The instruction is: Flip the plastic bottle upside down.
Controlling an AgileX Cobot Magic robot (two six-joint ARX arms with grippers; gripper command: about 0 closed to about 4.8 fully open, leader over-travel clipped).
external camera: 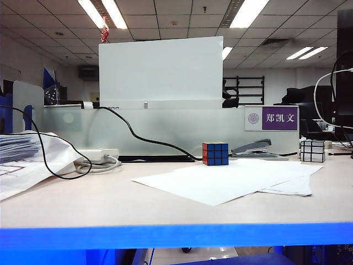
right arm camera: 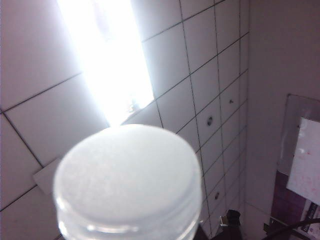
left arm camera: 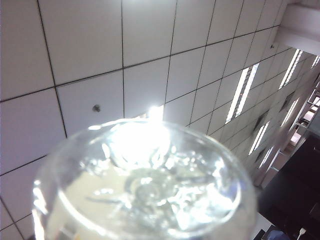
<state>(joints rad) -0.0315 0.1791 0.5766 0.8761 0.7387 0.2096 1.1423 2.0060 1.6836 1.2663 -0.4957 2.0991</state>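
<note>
The plastic bottle (left arm camera: 145,185) fills the left wrist view. Its clear, ribbed base glints against the ceiling tiles. In the right wrist view its white cap (right arm camera: 127,175) stands close up under a bright ceiling lamp. The bottle covers the spot where each gripper's fingers would show, so no finger is visible in either wrist view. The bottle rises from the right gripper's jaw area and stays aloft there. How the left gripper's jaws stand around the base end is hidden. Neither the bottle nor either arm appears in the exterior view.
On the table lie white paper sheets (external camera: 226,179), a coloured Rubik's cube (external camera: 215,153), a mirror cube (external camera: 312,150) and a stapler (external camera: 251,148). A black cable (external camera: 55,160) loops past a power strip (external camera: 99,155) at the left. A frosted partition (external camera: 165,130) backs the table.
</note>
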